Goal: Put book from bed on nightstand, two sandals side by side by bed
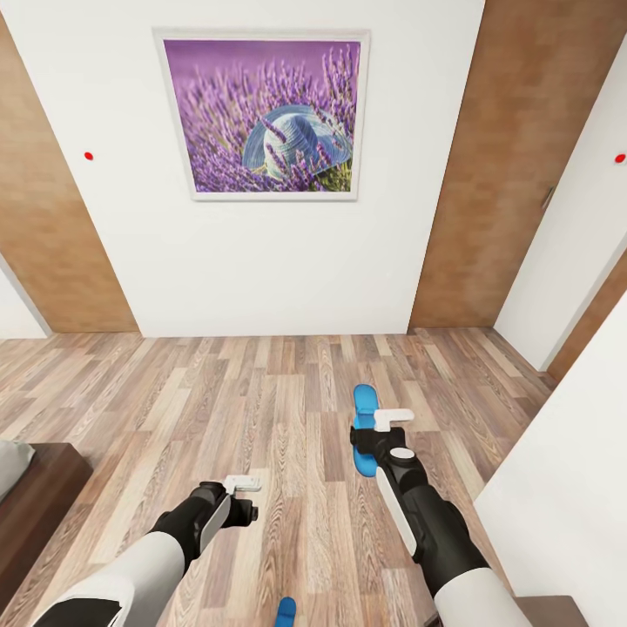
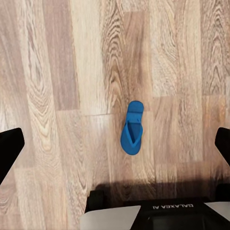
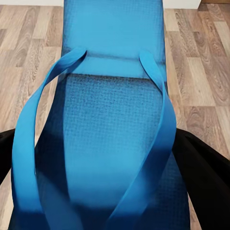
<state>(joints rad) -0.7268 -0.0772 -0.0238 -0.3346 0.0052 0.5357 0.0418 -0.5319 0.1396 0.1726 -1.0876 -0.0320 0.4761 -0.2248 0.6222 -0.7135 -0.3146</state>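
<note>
A framed picture (image 1: 262, 116) hangs on the white wall (image 1: 261, 261) straight ahead: purple lavender with a pale blue sun hat lying among the stalks, inside a white frame. Brown wood panels (image 1: 514, 165) stand on either side of that wall, reaching down to the floor. A small red dot (image 1: 88, 156) sits on the white wall beside the left panel, and another (image 1: 619, 158) on a white surface at the far right. The plank floor (image 1: 261, 409) runs in mixed light and brown boards, the grain strongly figured. Another white surface (image 1: 566, 496) slants across the lower right corner.
</note>
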